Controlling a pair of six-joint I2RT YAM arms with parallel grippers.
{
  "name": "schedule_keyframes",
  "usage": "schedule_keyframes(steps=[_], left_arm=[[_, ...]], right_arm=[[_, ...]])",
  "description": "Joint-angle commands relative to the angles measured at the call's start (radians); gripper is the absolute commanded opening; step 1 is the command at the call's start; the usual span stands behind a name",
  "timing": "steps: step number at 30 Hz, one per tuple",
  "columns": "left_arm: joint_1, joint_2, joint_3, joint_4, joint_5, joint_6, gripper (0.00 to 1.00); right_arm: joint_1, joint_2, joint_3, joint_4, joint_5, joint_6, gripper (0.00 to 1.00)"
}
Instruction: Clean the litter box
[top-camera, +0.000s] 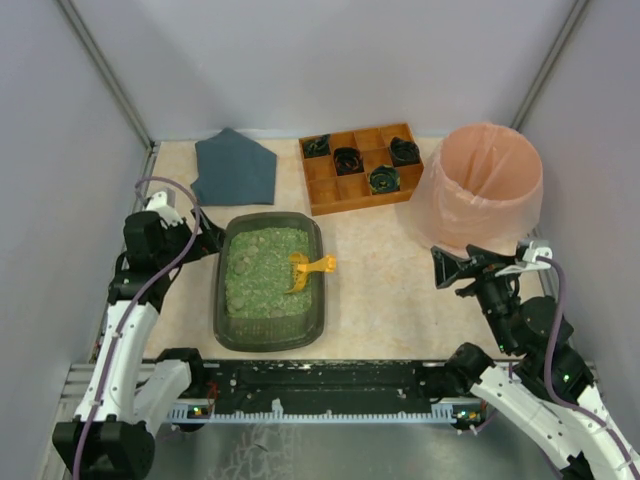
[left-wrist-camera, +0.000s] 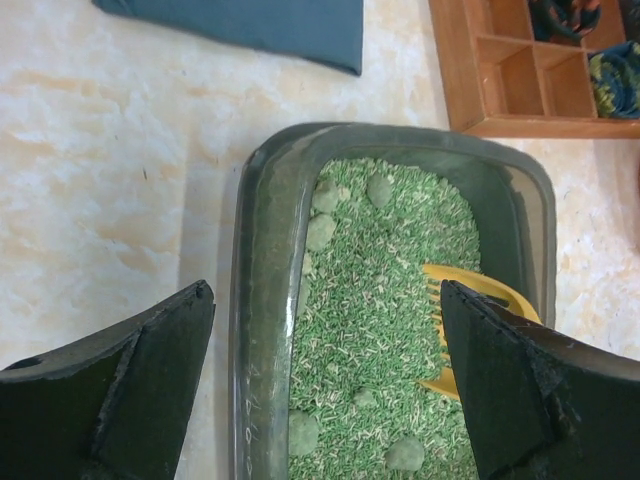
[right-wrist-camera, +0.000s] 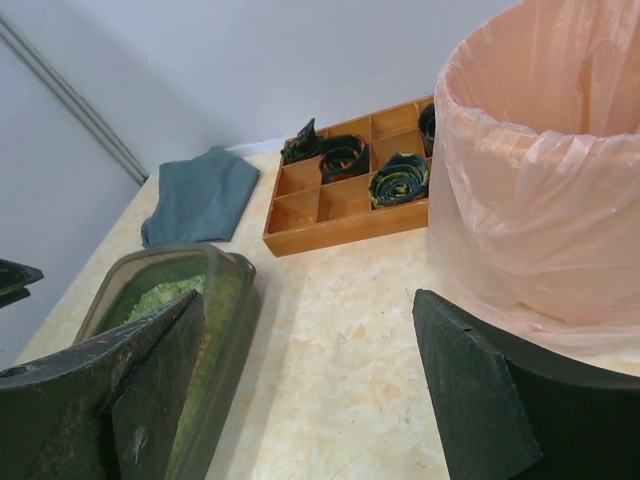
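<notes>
Left gripper (left-wrist-camera: 325, 297): jaws wide, nothing held; high above the table at the box's left edge, both fingers left of the litter, well away from the scoop
Right gripper (right-wrist-camera: 310, 298): jaws wide, nothing held; above bare table just beside the bin, well apart from the box
Litter box (left-wrist-camera: 260, 300): dark grey-green tray, flat on the table (top-camera: 390, 290), front-left of centre
Litter (top-camera: 262, 270): green granules filling the box
Clumps (left-wrist-camera: 322, 232): several rounded grey-green lumps on the litter, mostly near the left wall
Scoop (top-camera: 310, 267): orange-yellow, slotted, head in the litter, handle resting on the right rim
Wooden tray (top-camera: 365, 203): behind the box, dark rolls (top-camera: 347, 160) in four compartments
Bin (top-camera: 480, 215): pink bag-lined, back right
Cloth (top-camera: 235, 168): grey-blue, back left
</notes>
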Motion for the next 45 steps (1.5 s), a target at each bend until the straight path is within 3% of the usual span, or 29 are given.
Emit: schedule_keyframes(steps=[1,8,21,25,33,41,45], left_arm=[[-0.001,0.071,-0.009,-0.071,0.046,0.009,0.97],[-0.001,0.178,0.008,-0.117,0.181,-0.014,0.89],[-0.018,0.306,-0.015,-0.127,0.245,-0.084,0.67],[-0.064,0.326,-0.016,-0.106,0.249,-0.136,0.56],[-0.162,0.37,-0.042,-0.012,0.249,-0.276,0.46],[-0.196,0.392,-0.038,0.022,0.247,-0.311,0.46],[-0.199,0.387,-0.041,0.018,0.24,-0.306,0.47]], right_arm=[[-0.005,0.011,0.001,0.036,-0.037,-0.023,0.85],[-0.004,0.038,-0.01,0.048,-0.059,-0.008,0.85],[-0.004,0.051,-0.066,0.093,-0.107,0.042,0.85],[-0.004,0.054,-0.08,0.104,-0.124,0.056,0.85],[-0.004,0.068,-0.101,0.111,-0.147,0.091,0.85],[-0.004,0.234,-0.087,-0.039,-0.077,0.284,0.76],[-0.005,0.33,-0.125,-0.049,-0.141,0.378,0.72]])
